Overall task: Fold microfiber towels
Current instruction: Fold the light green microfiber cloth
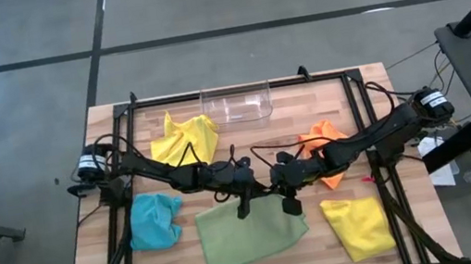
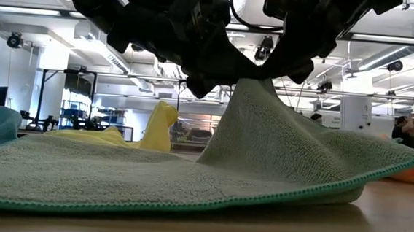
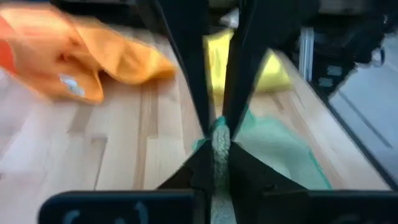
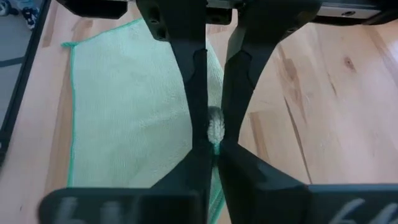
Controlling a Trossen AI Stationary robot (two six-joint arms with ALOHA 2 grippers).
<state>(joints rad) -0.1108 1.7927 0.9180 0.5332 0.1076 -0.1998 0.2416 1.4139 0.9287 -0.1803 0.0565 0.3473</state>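
Both grippers, left gripper [image 3: 216, 127] and right gripper [image 4: 214, 134], are clenching the far edge of the pale green microfiber towel [image 1: 251, 233] at the table's near middle, likely needing the right gripper to move toward the towel's right corner next while the left keeps hold.

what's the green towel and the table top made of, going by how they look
Green towel: soft napped cloth, likely microfiber; fuzzy matte pile, a stitched green edge, and it drapes where the hands lift it. Table top: light wood, seemingly butcher-block; parallel strips with grain and knots, smooth, faintly sheened finish.
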